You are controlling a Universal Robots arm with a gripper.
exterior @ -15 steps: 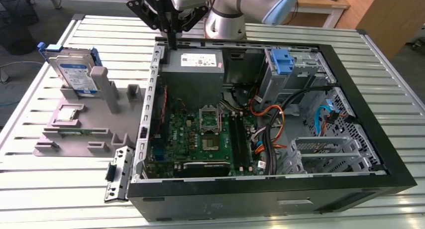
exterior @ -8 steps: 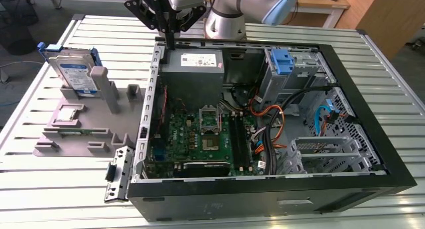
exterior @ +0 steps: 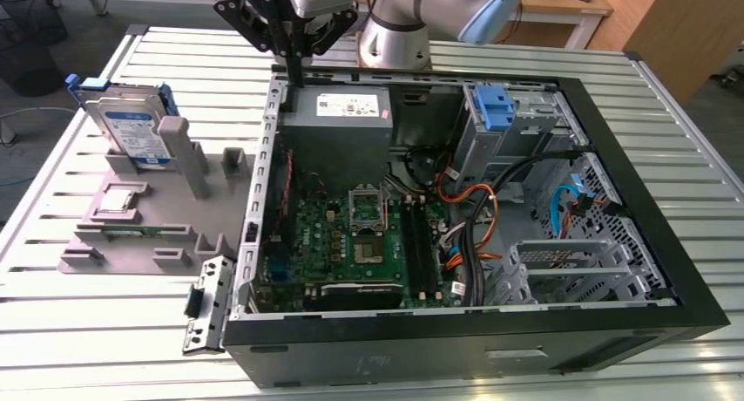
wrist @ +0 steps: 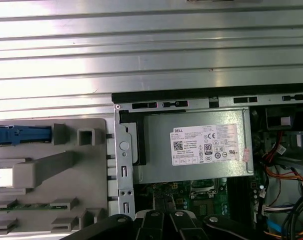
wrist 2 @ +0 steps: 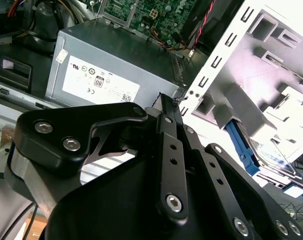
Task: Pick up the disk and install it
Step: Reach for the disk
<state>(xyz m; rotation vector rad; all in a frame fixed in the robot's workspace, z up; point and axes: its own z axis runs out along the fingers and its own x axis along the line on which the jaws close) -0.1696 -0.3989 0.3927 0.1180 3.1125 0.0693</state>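
Note:
The disk point(exterior: 131, 127), a silver drive with a white-and-blue label in a blue bracket, stands upright in the grey holder point(exterior: 139, 231) at the exterior view's left. The second wrist view shows the disk point(wrist 2: 271, 162) off to one side, and the first wrist view shows the disk's blue top edge point(wrist: 21, 135). My gripper point(exterior: 294, 70) hangs over the rear corner of the open computer case point(exterior: 651, 200), beside the power supply and well apart from the disk. Its fingers point(wrist 2: 167, 112) are shut together with nothing between them. The gripper point(wrist: 164, 216) sits above the case wall.
The grey power-supply box point(exterior: 337, 113) with a white label lies inside the case right by the gripper. A bare blue bracket point(exterior: 494, 105) sits in the drive bay at the case's far side. Cables and a motherboard point(exterior: 361, 235) fill the case floor. The slatted metal table point(exterior: 70, 331) lies around everything.

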